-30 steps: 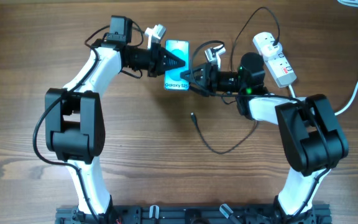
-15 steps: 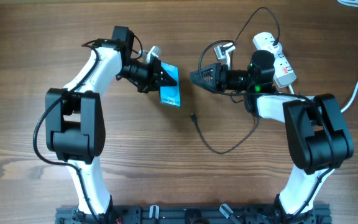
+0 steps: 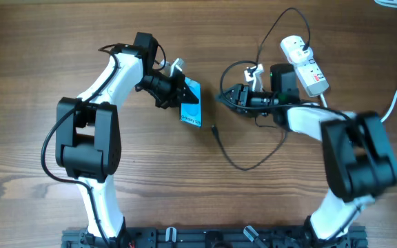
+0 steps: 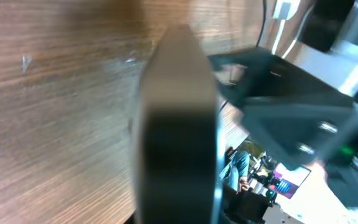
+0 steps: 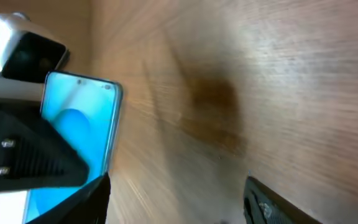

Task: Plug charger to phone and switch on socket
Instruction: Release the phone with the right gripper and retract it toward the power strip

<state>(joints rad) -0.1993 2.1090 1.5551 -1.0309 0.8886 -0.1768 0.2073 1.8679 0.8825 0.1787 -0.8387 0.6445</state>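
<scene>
Phone (image 3: 192,110) gripped at its edge by left fingers (image 3: 182,94), right fingers (image 3: 230,94) parted, empty, tabletop (image 3: 209,83) between

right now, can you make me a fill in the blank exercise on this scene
1. The phone is gripped by the ___ gripper.
2. The right gripper has its jaws ___ and holds nothing.
3. The charger has its free tip lying on the wooden ___, not in the phone.
4. The socket lies on the robot's ___ side.
Missing words: left; open; table; right
</scene>
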